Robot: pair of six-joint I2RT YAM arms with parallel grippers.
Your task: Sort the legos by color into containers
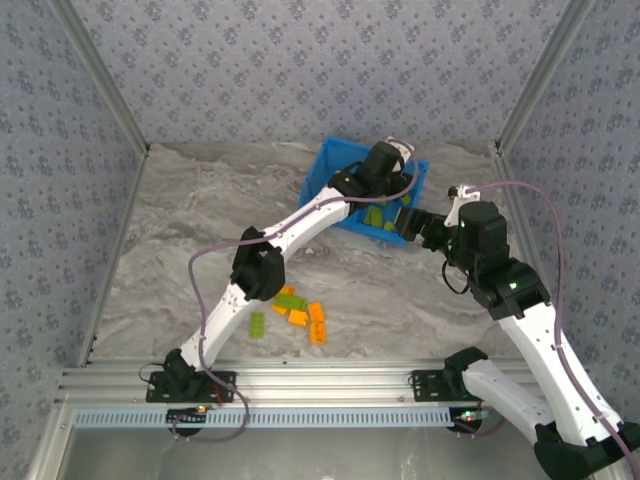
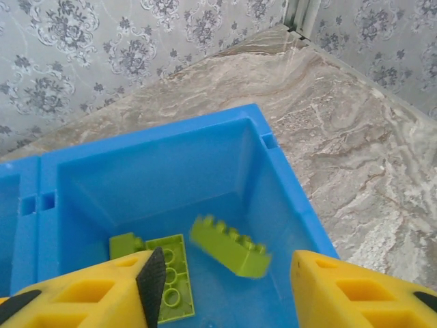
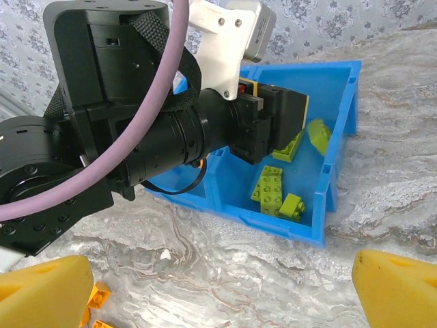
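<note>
Green legos (image 2: 171, 273) lie in the blue bin (image 2: 287, 184) beneath the left end effector (image 2: 225, 281), spread wide and empty.

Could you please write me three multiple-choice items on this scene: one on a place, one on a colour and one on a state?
1. Where is the left pincer? A. over the blue bin B. by the left wall C. by the arm bases
2. What colour are the bricks in the compartment under it? A. orange B. lime green C. both
3. How is the right pincer? A. open, empty B. shut on a brick C. shut on the bin rim
Answers: 1 A, its camera looks down into the bin; 2 B, every brick there is lime green; 3 A, its fingers stand far apart, nothing between.
</note>
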